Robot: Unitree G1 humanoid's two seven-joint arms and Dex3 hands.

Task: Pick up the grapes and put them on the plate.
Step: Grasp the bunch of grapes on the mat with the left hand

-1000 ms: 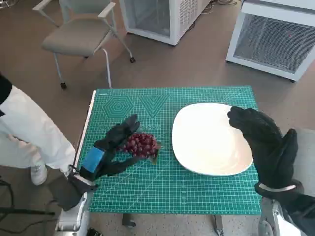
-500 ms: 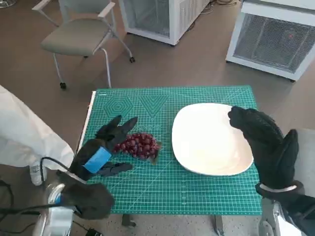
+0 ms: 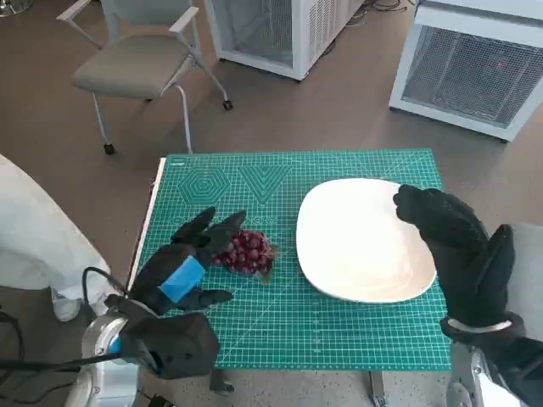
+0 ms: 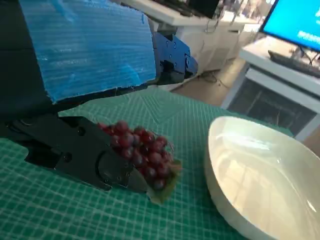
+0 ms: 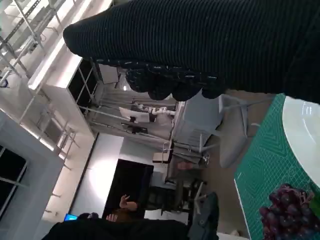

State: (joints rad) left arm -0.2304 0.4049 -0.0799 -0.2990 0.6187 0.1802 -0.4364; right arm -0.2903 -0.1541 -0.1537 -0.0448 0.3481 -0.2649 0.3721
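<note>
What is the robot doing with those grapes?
It is trying to move the grapes onto the white plate. Its left hand is still above and to the side of the bunch on the green mat, fingers spread beside it, but hasn't lifted it. The right hand hangs over the plate's edge, holding nothing. The plate has nothing on it.

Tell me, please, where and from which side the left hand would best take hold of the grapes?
Probably around the bunch's rounded middle, from the side away from the plate. The grapes lie as a low heap on the mat, and the left hand is already on that side, fingers apart beside them. A leaf pokes out on the plate side, so gripping there seems less secure.
</note>
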